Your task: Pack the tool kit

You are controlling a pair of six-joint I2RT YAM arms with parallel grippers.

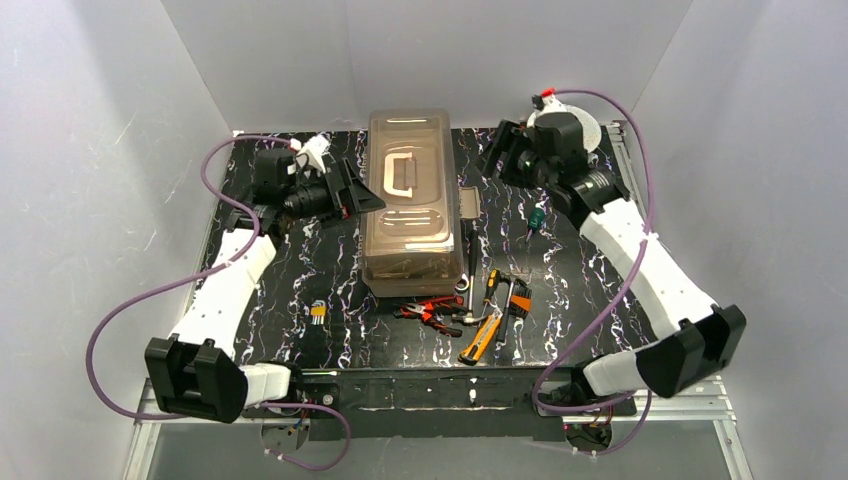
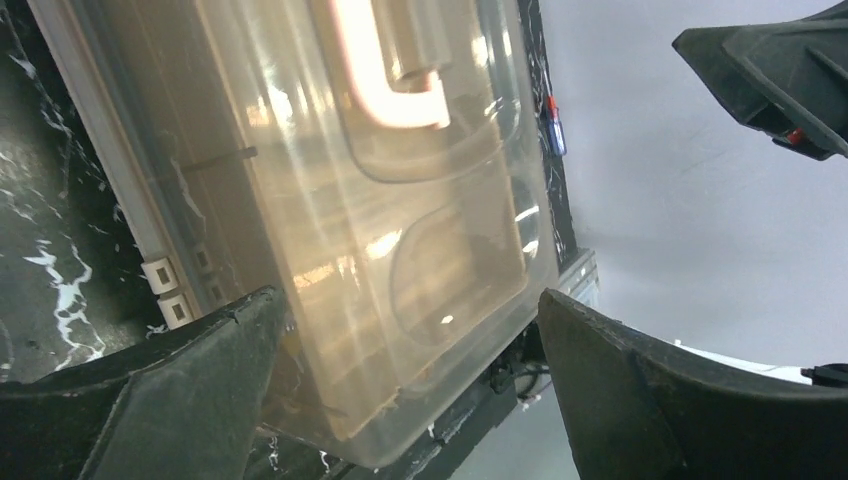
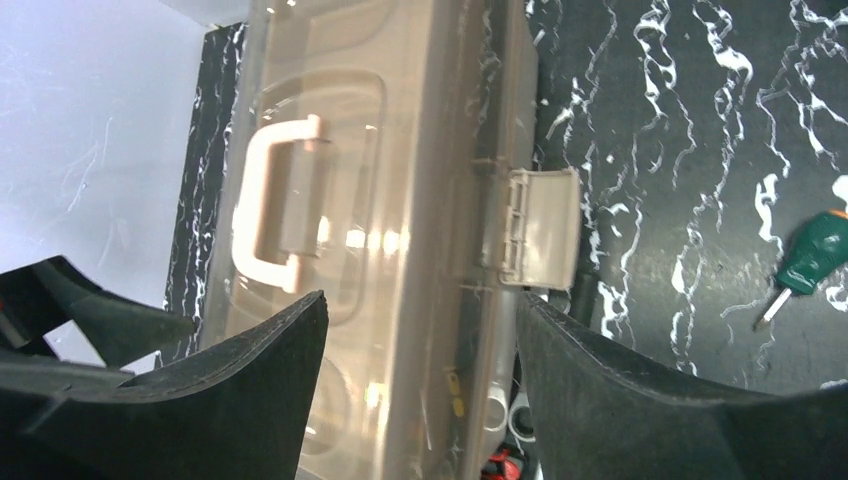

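Note:
The tool kit's beige toolbox (image 1: 413, 200) stands mid-table, its smoky lid down and its pale handle (image 1: 403, 172) on top. My left gripper (image 1: 355, 188) hovers at the box's left side, open and holding nothing. In the left wrist view the lid (image 2: 380, 200) fills the space past the left gripper (image 2: 410, 330). My right gripper (image 1: 505, 150) is open near the box's far right. In the right wrist view the right gripper (image 3: 420, 330) faces the lid and a flipped-out latch (image 3: 540, 225). Red pliers (image 1: 430, 310), a yellow knife (image 1: 482, 338) and screwdrivers (image 1: 492, 287) lie in front of the box.
A green-handled screwdriver (image 1: 537, 218) lies right of the box, seen too in the right wrist view as a green screwdriver (image 3: 810, 260). A wrench (image 1: 468, 262) rests along the box's right front corner. Small hex keys (image 1: 318, 312) lie front left. White walls close in three sides.

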